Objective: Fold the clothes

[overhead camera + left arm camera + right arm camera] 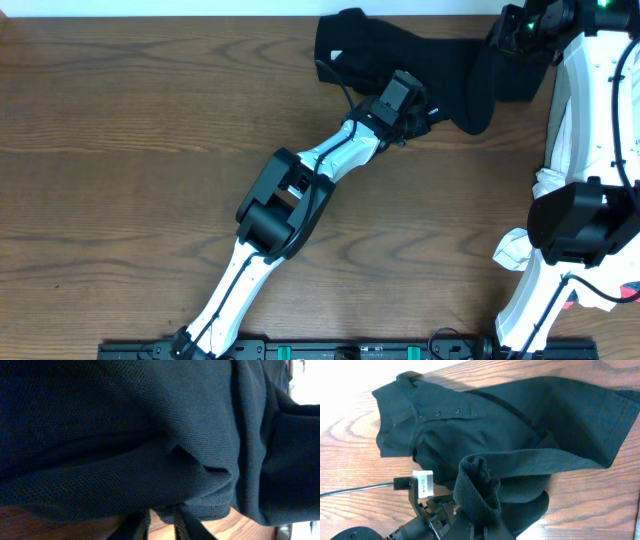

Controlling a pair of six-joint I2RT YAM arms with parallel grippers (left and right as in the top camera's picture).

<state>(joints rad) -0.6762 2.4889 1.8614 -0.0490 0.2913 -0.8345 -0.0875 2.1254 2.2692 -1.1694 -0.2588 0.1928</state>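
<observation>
Lying crumpled at the far edge of the wooden table (150, 150), right of centre, the clothes (380, 45) are found unfolded — a black garment with its buttoned collar (437, 412) towards the left in the right wrist view. A bunched ridge of the cloth is seen raised off the table and clamped in the right gripper (484, 527), whose jaws are drawn together on it. The left gripper (422, 117) is pressed against the near edge of the garment; its own view is filled by dark weave, and whether its jaws are closed on cloth cannot be told. A white cloth (512, 250) is noted beneath the right arm — well apart from the black garment.
</observation>
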